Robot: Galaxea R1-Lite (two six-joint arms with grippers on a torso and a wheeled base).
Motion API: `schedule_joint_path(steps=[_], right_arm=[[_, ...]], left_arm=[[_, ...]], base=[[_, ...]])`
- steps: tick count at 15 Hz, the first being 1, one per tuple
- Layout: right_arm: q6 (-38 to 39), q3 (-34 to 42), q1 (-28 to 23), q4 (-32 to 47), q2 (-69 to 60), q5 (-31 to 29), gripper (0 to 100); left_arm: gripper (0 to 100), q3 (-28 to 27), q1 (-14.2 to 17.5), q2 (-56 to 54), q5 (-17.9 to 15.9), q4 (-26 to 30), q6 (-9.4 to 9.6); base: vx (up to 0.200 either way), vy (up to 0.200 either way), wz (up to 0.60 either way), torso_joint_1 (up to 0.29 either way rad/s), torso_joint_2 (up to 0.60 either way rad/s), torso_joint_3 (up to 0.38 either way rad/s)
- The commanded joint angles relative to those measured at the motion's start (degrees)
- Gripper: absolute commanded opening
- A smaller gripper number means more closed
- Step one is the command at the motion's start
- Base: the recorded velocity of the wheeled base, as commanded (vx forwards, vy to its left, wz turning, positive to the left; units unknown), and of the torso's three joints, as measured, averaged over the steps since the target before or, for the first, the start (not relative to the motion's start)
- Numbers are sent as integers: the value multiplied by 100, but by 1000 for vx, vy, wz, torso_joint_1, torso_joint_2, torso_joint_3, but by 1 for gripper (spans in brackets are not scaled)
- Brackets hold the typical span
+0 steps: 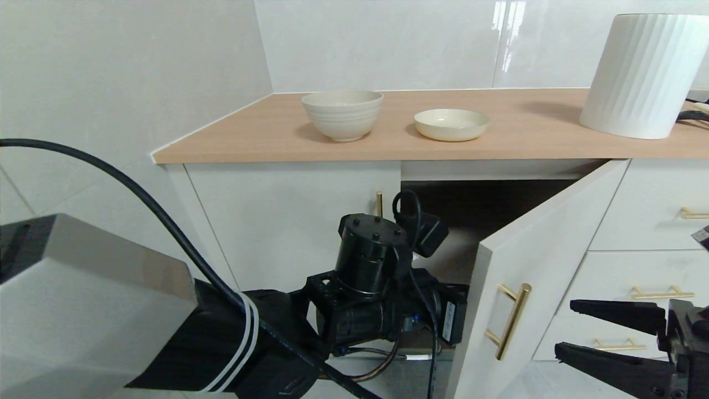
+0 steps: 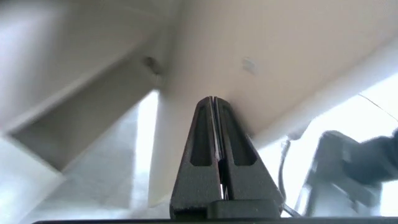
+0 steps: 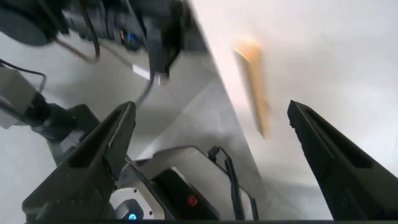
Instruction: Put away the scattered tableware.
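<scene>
On the wooden countertop (image 1: 532, 133), toward its far left, the task's tableware waits untouched: a deep ribbed bowl (image 1: 342, 113) and, near it on the right but not touching, a shallow dish (image 1: 451, 123). Both stand upright and neither is held. Below them the cabinet door (image 1: 532, 260) hangs swung out toward the near right, exposing a dark cabinet opening (image 1: 476, 208), probably so that the bowl and dish can go inside. The left arm (image 1: 365, 277) sits low in front of that opening. In the left wrist view the left gripper (image 2: 213, 102) has its fingers pressed flat together with nothing between them, tips close to a pale panel; whether they touch it cannot be told. That closed wedge suits pushing a door rather than grasping. The right gripper (image 1: 565, 326) is low at the near right, fingers spread wide and empty, just right of the door's gold handle (image 1: 509, 320), which the right wrist view shows between the fingers but farther off. As obstacles, the open door stands between the right arm and the opening, and the left arm crowds the cabinet's mouth. A tall white ribbed cylinder (image 1: 642, 72) occupies the counter's far right, well apart from the dishes, and drawers (image 1: 653, 260) with gold pulls lie right of the door.
</scene>
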Motion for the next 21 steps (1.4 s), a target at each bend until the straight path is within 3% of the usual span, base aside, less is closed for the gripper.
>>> schedule_joint_path(steps=[1,4,11,14,17,18,21], right_arm=[[10,-142,2,-3,-309,-4,100],[54,-292,2,5,-678,-4,100],[335,-802,2,32,-1416,-4,100],[335,-845,2,32,-1610,-12,100],[335,-951,2,32,-1750,-12,100],[335,-951,2,32,-1759,-30,100],[335,-942,-7,32,-1724,-21,100]], left_arm=[[0,-107,-48,65,6,13,1],[0,-353,-241,250,23,48,1],[0,-599,-1041,417,243,48,10],[0,-1030,-1287,742,296,48,36],[0,-1856,-1665,1243,305,154,45],[0,-2506,-1982,1604,357,417,45],[0,-2629,-2140,1322,955,426,27]], base=[[0,0,0,0,0,0],[0,0,0,0,0,0],[0,0,0,0,0,0],[0,0,0,0,0,0],[0,0,0,0,0,0],[0,0,0,0,0,0],[0,0,0,0,0,0]])
